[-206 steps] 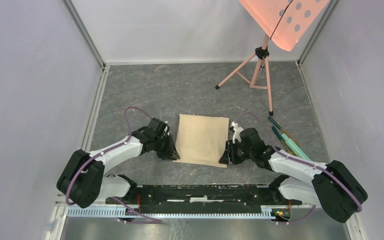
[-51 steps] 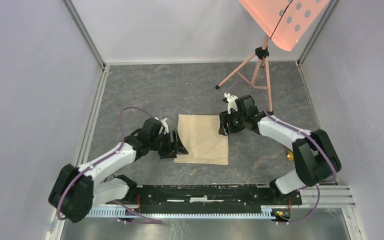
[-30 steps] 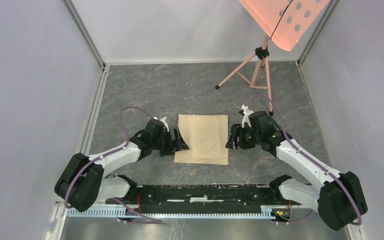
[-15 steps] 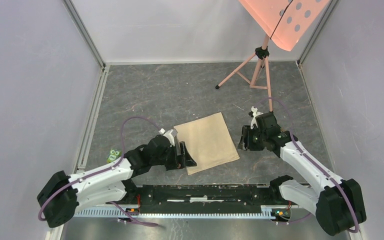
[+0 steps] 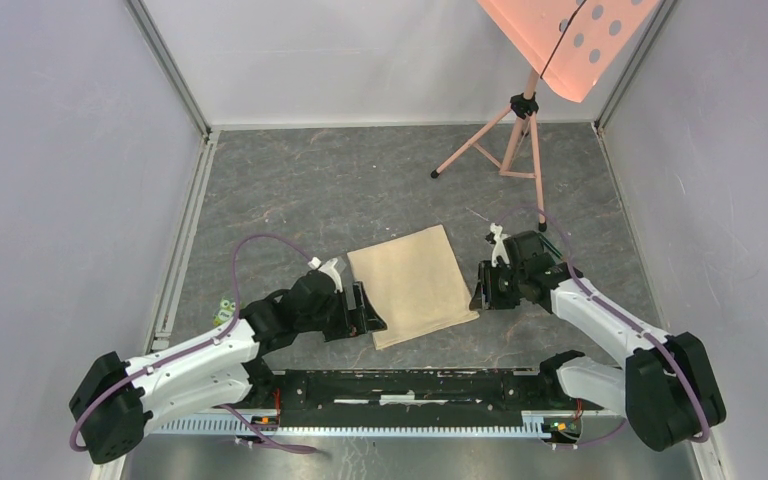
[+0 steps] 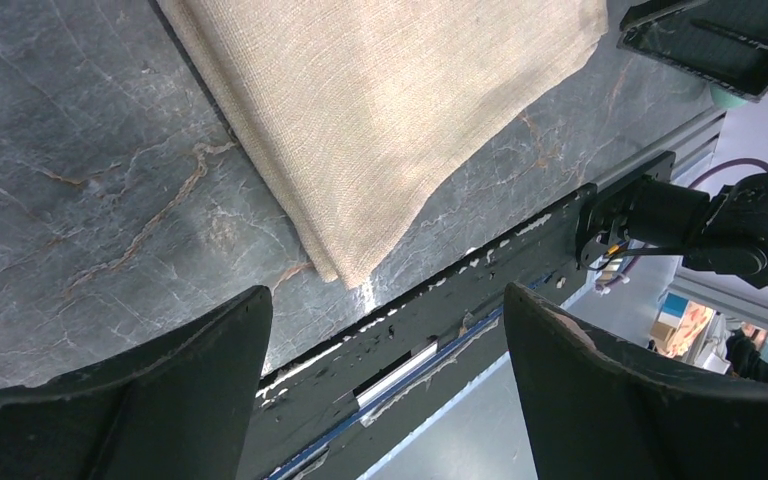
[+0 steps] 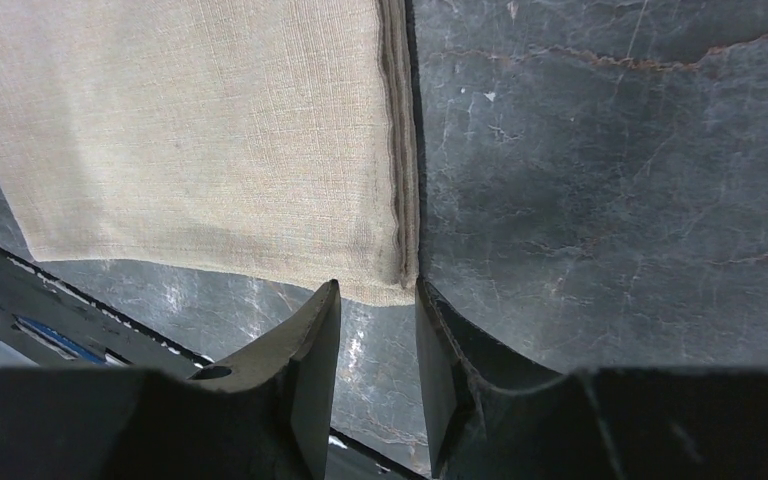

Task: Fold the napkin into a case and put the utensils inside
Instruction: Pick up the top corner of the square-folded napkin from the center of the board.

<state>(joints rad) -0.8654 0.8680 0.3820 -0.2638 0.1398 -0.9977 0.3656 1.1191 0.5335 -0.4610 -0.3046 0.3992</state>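
Note:
The napkin (image 5: 412, 283) is a beige cloth folded into a rectangle, lying tilted on the grey stone-patterned table (image 5: 360, 190). My left gripper (image 5: 368, 308) stands wide open just left of the napkin's near corner; in the left wrist view nothing lies between its fingers (image 6: 200, 360), and the napkin (image 6: 390, 120) is beyond them. My right gripper (image 5: 478, 285) is at the napkin's right near corner. Its jaws stand a narrow gap apart, and the hemmed corner of the napkin (image 7: 190, 130) sits right at its fingertips (image 7: 325, 300). No utensils show plainly; the right arm covers that side.
A small green frog toy (image 5: 226, 310) sits by the left arm. A pink tripod (image 5: 508, 140) holding an orange perforated panel (image 5: 570, 40) stands at the back right. The black base rail (image 5: 410, 385) runs along the near edge. Grey walls close in both sides.
Over the last second the napkin has turned counterclockwise. The left arm rose a little, uncovering the frog toy. The right gripper came to the napkin's corner with its jaws barely changing.

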